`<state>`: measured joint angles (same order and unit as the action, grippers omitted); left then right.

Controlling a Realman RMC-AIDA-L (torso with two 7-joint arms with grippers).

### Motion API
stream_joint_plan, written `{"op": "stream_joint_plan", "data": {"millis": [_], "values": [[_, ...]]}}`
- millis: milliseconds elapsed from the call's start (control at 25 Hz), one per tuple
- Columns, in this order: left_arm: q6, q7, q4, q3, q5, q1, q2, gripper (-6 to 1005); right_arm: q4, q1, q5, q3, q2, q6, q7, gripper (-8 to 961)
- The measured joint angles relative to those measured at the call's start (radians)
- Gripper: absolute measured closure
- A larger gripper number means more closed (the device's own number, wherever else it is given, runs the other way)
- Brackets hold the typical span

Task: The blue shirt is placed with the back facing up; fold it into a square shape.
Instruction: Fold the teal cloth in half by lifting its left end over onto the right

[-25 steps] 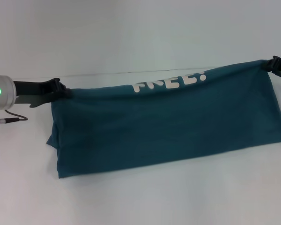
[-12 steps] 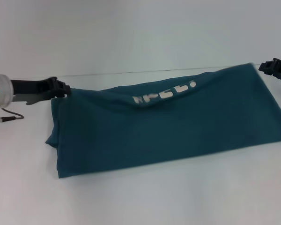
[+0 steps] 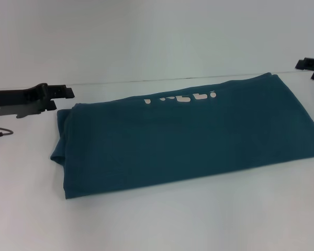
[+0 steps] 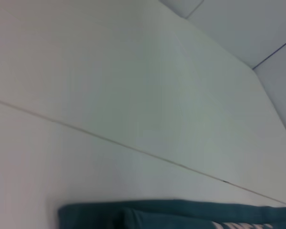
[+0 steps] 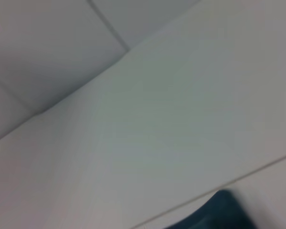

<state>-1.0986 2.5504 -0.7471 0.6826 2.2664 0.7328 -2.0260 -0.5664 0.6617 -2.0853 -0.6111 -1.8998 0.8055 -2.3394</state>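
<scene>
Left gripper (image 3: 63, 94) sits at the left edge of the head view, above the table (image 3: 157, 219), just off the far-left corner of the blue shirt (image 3: 188, 136). Fingers point toward the shirt; it grips nothing and does not touch the cloth. The fingers are parted.

Right gripper (image 3: 310, 65) is at the far right edge of the head view, only partly in frame, near the shirt's far-right corner but apart from it. It holds nothing either; its fingers are parted.

The shirt lies flat on the white table as a wide folded rectangle, long axis running left to right, filling the middle of the head view. The plain teal side faces up. Along the far fold edge, a strip of white lettering (image 3: 180, 98) peeks out, only partly legible. The left end shows stacked layers with a small bulge partway along the left edge.

The left wrist view catches the shirt's (image 4: 181, 214) edge with a bit of white print. The right wrist view shows one teal corner (image 5: 219, 212) on the table.
</scene>
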Motion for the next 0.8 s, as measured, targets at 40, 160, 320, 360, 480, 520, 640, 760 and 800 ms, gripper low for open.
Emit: {"op": "stream_joint_plan", "data": {"millis": [40, 160, 320, 360, 480, 520, 640, 760, 800], "values": [[-0.014, -0.002, -0.001, -0.001, -0.014, -0.007, 0.002, 520, 0.000, -0.004, 0.001, 0.003, 0.004, 0.035, -0.001, 618], [-0.089, -0.010, -0.011, -0.001, -0.085, -0.043, 0.004, 374, -0.024, -0.028, 0.003, 0.024, 0.012, 0.221, 0.007, 472], [-0.200, -0.007, -0.028, -0.008, -0.160, -0.091, -0.001, 221, -0.069, -0.064, 0.004, 0.067, 0.014, 0.491, 0.016, 338], [-0.222, -0.007, -0.028, -0.014, -0.180, -0.104, -0.004, 193, -0.076, -0.074, 0.004, 0.076, 0.014, 0.557, 0.019, 320], [-0.262, -0.015, -0.023, -0.025, -0.230, -0.140, -0.015, 138, -0.078, -0.104, 0.004, 0.098, 0.016, 0.715, 0.041, 376], [-0.269, -0.018, -0.018, -0.025, -0.243, -0.151, -0.017, 138, -0.076, -0.109, 0.004, 0.102, 0.015, 0.740, 0.049, 394], [-0.283, -0.034, 0.012, -0.027, -0.269, -0.177, -0.024, 138, -0.067, -0.131, 0.005, 0.121, 0.007, 0.824, 0.100, 417], [-0.281, -0.057, 0.044, -0.027, -0.277, -0.190, -0.032, 138, -0.067, -0.145, -0.001, 0.115, -0.010, 0.881, 0.177, 423], [-0.274, -0.061, 0.056, -0.028, -0.276, -0.191, -0.032, 138, -0.067, -0.149, -0.006, 0.111, -0.015, 0.888, 0.203, 425]]}}
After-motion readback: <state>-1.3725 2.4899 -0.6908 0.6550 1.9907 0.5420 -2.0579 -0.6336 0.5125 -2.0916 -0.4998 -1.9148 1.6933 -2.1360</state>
